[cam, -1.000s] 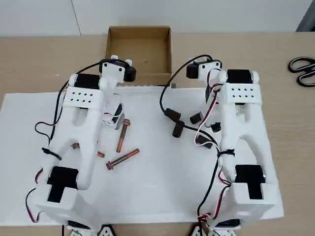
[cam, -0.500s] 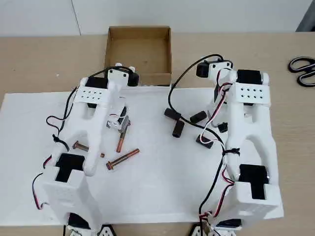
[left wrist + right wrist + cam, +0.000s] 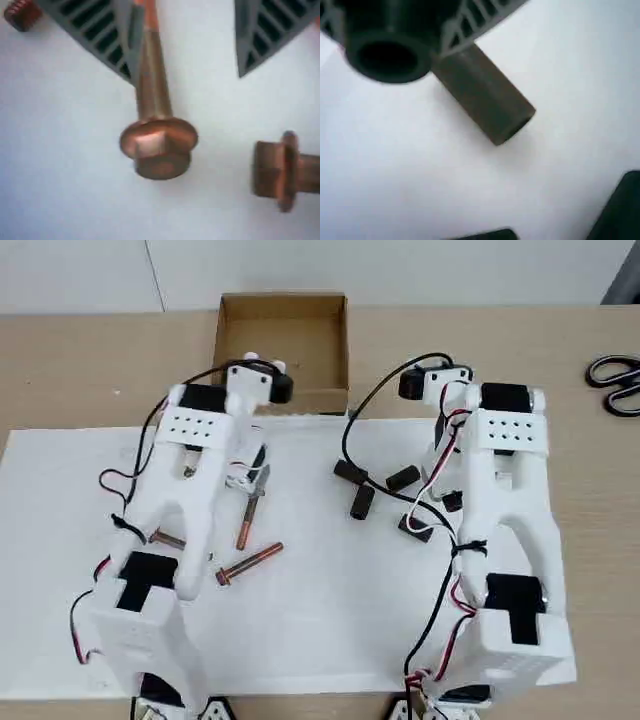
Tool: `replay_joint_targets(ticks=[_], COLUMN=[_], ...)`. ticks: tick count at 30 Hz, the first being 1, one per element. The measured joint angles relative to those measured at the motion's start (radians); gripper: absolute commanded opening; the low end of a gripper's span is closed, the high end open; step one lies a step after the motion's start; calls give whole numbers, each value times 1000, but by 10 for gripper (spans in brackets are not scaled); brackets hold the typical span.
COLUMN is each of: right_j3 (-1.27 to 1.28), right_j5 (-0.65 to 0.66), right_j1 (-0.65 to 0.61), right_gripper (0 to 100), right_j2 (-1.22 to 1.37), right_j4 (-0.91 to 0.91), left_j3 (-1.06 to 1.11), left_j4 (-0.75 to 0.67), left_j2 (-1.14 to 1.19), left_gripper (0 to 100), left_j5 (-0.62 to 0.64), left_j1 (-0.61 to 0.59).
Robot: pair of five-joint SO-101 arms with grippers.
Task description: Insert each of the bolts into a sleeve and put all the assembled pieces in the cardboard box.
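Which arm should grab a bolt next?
Left. Its gripper is open, with a bolt's shank lying between the fingers on the paper. The right arm sits over the sleeves instead.

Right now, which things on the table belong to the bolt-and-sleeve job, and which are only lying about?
For the job:
- copper bolts
- black sleeves
- cardboard box

Lying about:
- scissors, on the wooden table, off the white sheet

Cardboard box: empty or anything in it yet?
Empty: cardboard box floor shows bare from above; bolts and sleeves lie outside on the white sheet.
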Motion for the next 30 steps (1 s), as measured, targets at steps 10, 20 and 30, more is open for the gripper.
replay_joint_targets(ticks=[10,20,30], right_j3=[0,0,0], right_j5=[0,0,0], right_j1=[0,0,0], right_gripper=[5,5,5], right_j2=[0,0,0], right_j4=[-2,-2,-3], left_j3=[0,0,-11], left_j4=[-2,-64,-75], left_j2=[9,143,184], left_gripper=[126,123,6], left_j5=[12,15,35], left_j1=[32,32,43])
